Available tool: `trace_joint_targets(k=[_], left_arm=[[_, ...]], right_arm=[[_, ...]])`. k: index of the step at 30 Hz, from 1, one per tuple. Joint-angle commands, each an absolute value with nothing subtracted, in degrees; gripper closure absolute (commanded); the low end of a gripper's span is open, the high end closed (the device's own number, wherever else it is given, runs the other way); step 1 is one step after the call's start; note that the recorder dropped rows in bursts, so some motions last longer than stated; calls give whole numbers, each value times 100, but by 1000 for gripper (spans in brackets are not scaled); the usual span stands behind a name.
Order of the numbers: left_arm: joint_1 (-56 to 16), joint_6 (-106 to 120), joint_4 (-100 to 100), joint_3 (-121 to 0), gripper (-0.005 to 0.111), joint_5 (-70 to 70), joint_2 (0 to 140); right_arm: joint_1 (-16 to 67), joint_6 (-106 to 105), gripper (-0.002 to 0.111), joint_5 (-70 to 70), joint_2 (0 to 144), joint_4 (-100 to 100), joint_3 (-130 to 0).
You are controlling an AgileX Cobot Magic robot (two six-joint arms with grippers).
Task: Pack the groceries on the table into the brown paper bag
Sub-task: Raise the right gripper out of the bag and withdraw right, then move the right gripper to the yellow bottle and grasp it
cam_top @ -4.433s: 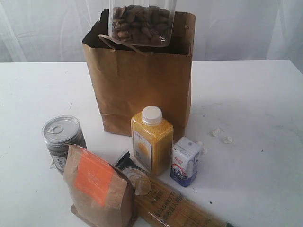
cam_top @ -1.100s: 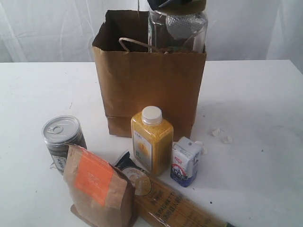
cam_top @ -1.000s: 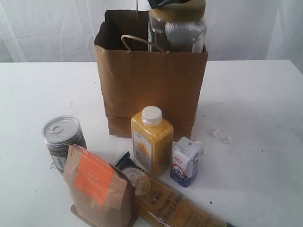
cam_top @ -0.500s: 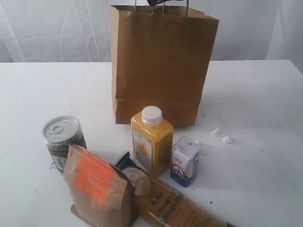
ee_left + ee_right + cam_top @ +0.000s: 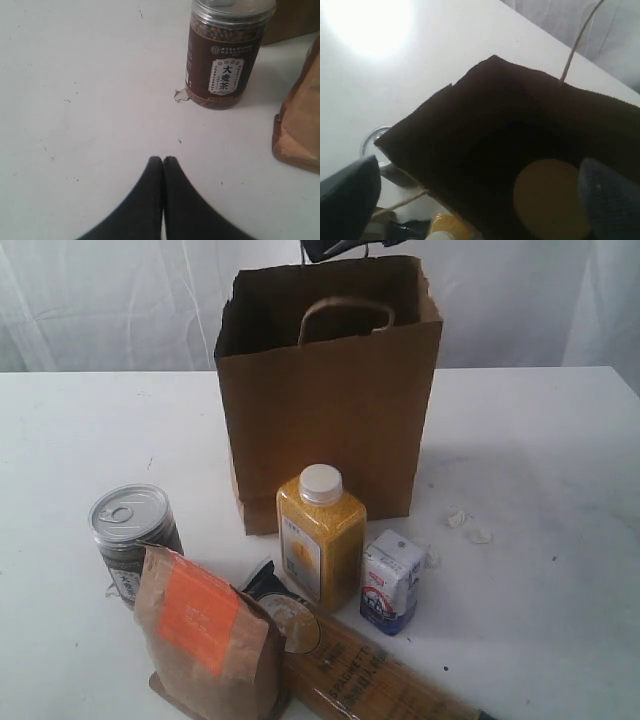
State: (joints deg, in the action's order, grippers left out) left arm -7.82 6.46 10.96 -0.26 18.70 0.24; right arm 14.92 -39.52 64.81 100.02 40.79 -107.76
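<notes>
jar [image 5: 547,197] with gold lid sits inside the upright brown paper bag [image 5: 330,410] on the tabletop [image 5: 540,440]; right pincer [image 5: 477,172] hangs above its mouth, spread wide, empty; left pincer [image 5: 162,162] closed on nothing above the tabletop near the silver-topped can [image 5: 130,525]; pouch [image 5: 205,640], yellow bottle [image 5: 320,535], carton [image 5: 392,580] and spaghetti packet [image 5: 365,675] are grouped before the bag

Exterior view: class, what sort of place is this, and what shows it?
Probably a staged test bench, not a shop: plain white tabletop, white curtain behind it, and a brown paper bag with a yellow white-capped bottle set before it.
</notes>
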Motion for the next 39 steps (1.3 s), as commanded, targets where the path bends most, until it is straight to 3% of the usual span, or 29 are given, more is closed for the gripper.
trace_joint_targets(k=[1, 6, 12, 14, 17, 20, 22, 26, 32, 37, 39], left_arm=[[-820, 626, 1146, 0, 107, 1913, 0], [-820, 626, 1146, 0, 107, 1913, 0], [-820, 626, 1146, 0, 107, 1913, 0], [-820, 626, 1146, 0, 107, 1913, 0], [-820, 626, 1146, 0, 107, 1913, 0], [-820, 626, 1146, 0, 107, 1913, 0], [-820, 626, 1146, 0, 107, 1913, 0], [-820, 626, 1146, 0, 107, 1913, 0], [-820, 626, 1146, 0, 107, 1913, 0], [-820, 626, 1146, 0, 107, 1913, 0], [-820, 626, 1146, 0, 107, 1913, 0]], right_arm=[[1493, -3807, 6, 6645, 9950, 4210, -10780], [1493, -3380, 8, 6644, 9939, 4185, -10780], [1493, -2788, 28, 6996, 9705, 4143, -10790], [1483, -2774, 46, 6996, 9468, 3922, -10790], [1483, -2662, 85, 6996, 8902, 2310, -10790], [1483, -1956, 108, 6996, 8391, 154, -10790], [1483, -1423, 108, 6996, 8134, -1326, -10790], [1472, -845, 108, 6996, 7906, -2357, -10775], [1365, -914, 108, 6996, 7672, -1591, -10224], [1365, -1042, 108, 6996, 7455, -667, -8860], [1365, -1100, 108, 6297, 7240, -110, -8182]])
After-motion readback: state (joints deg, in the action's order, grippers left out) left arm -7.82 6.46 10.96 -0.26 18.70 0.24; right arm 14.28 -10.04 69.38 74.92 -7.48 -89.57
